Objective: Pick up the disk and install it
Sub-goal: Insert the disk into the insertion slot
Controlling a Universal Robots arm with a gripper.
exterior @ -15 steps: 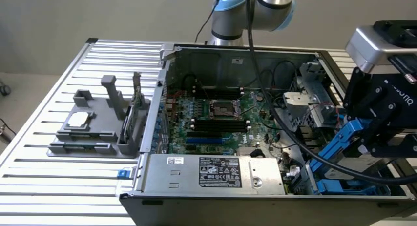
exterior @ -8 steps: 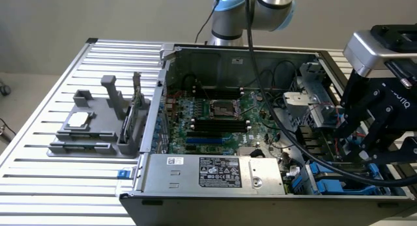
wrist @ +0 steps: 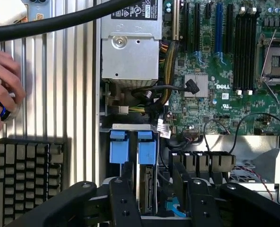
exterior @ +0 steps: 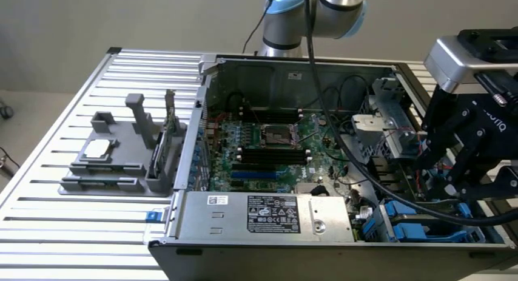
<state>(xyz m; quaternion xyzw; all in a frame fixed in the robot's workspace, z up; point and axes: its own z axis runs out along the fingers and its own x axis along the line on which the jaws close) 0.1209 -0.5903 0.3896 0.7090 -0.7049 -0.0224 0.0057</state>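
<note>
The arm [exterior: 340, 11] stands at the top centre of the exterior view, its silver and blue joints cut off by the frame's upper edge. Its wrist [exterior: 465, 56] sits at the upper right edge, pointing the black gripper [exterior: 455, 165] downward. In the wrist view its two fingers [wrist: 123, 198] stand spread well apart.

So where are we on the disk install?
Done: disk sits in the bay, blue carrier end showing. In hand: nothing; fingers open either side of it. Left: full seating can't be confirmed.
</note>
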